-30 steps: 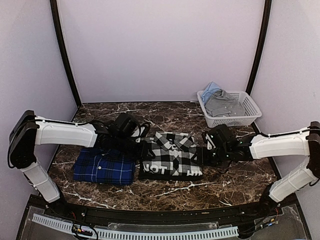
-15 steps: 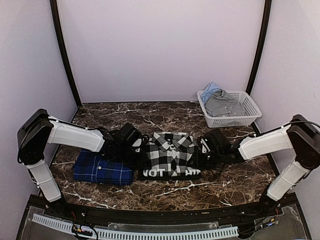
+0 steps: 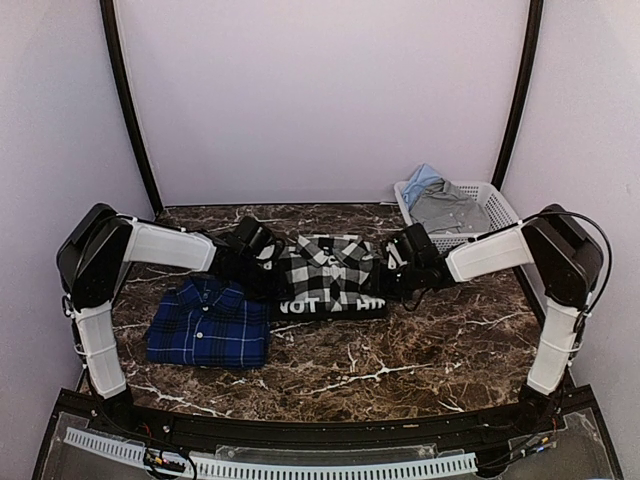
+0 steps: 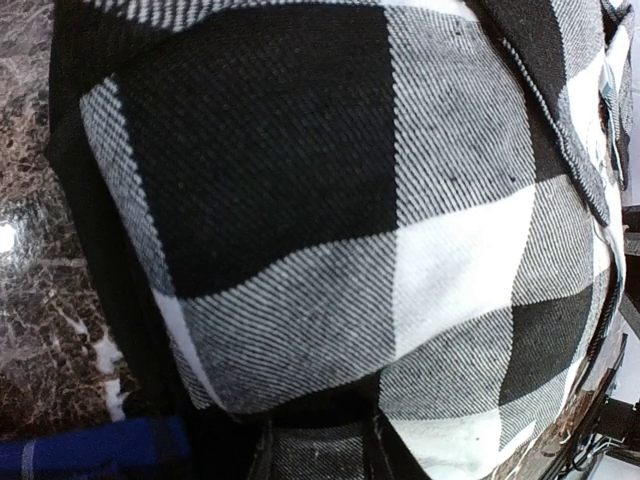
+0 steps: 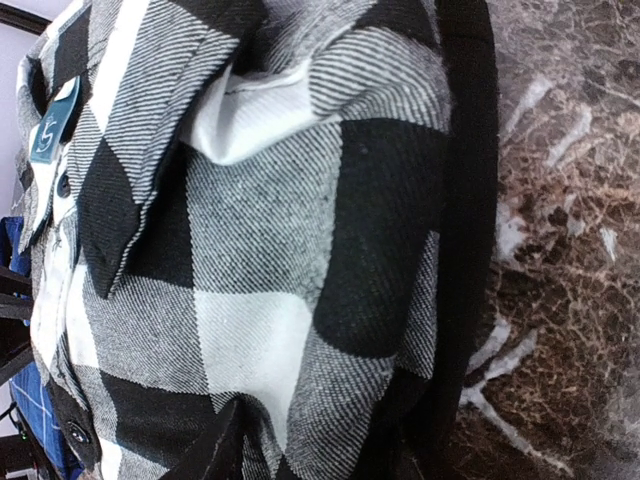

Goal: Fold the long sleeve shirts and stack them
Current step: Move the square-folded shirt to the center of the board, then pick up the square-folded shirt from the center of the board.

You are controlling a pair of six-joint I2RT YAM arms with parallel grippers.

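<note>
Two folded shirts are being shown, along with one white basket point(image 3: 506, 216) at 1 o'clock, in which grey and light blue clothes point(image 3: 443, 208) are being kept. One black-and-white check shirt point(image 3: 330, 276) is being held over the middle of the table point(image 3: 420, 352) between two hands. Its 9 o'clock edge is being gripped by the left hand point(image 3: 264, 268) and its 3 o'clock edge by the right hand point(image 3: 400, 272), each hand being closed partway on the cloth. Its long axis is being kept along 9 to 3 o'clock, with the collar toward 12 o'clock and the white-lettered hem toward 6 o'clock. One blue plaid shirt point(image 3: 210, 326) is lying flat at 8 o'clock, just beside the check shirt, long axis also 9 to 3 o'clock, collar toward 12 o'clock. Both wrist views are being filled by check cloth.
</note>
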